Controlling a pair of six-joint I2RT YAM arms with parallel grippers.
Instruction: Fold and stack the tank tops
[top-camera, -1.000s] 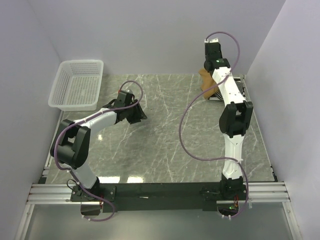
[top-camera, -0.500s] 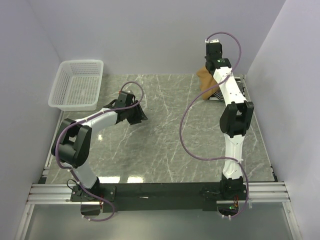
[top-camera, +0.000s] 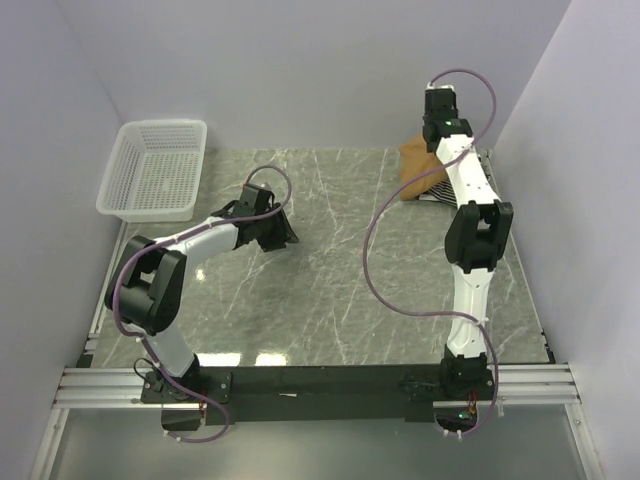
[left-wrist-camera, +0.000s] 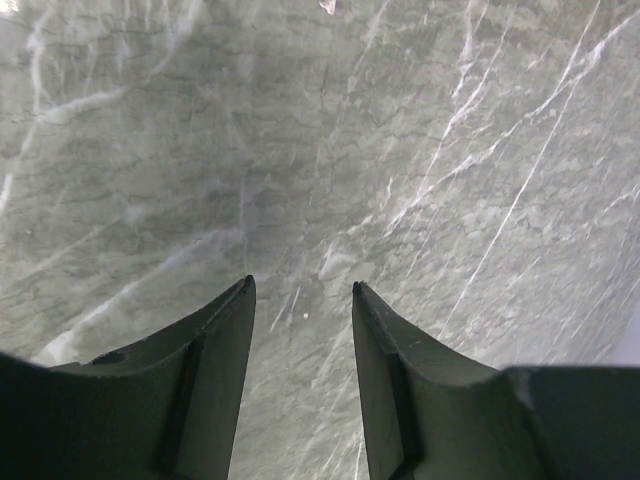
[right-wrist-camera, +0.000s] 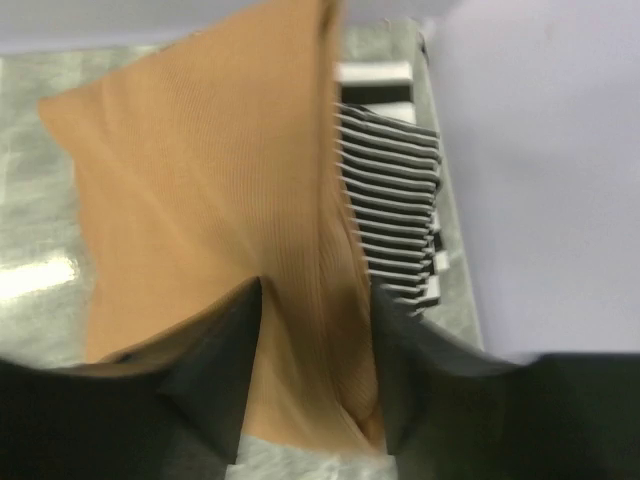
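Two arms over a grey, white-veined surface (top-camera: 340, 280), as my overhead and wrist cameras show them.

Left side: my left arm is bent inward. The left hand (top-camera: 281, 235) sits over the left-centre of the surface. It is near the white mesh basket (top-camera: 148, 211) that stands at the far left corner, but apart from it. In the wrist view its two dark fingers (left-wrist-camera: 215, 350) stand partly apart, with only bare marble between and beyond them; this hand holds nothing.

Right side: my right arm is stretched to the far right corner, where the right hand (right-wrist-camera: 317, 288) is at the clothing. The tan top (right-wrist-camera: 190, 180) fills most of the wrist view. A lengthwise fold of it runs into the gap between the fingers (right-wrist-camera: 215, 350) and bunches deep between them. These fingers stand about as far apart as those on the left. I cannot tell whether they press the cloth or merely straddle it, and the view is slightly blurred. From overhead the tan top is a rumpled heap beside the wrist, close to the back wall, and the arm hides the fingertips.

The black-and-white striped top (right-wrist-camera: 390, 190) lies just right of the tan top and partly beneath it. Its bold bars show along the right edge of the surface, next to the side wall.
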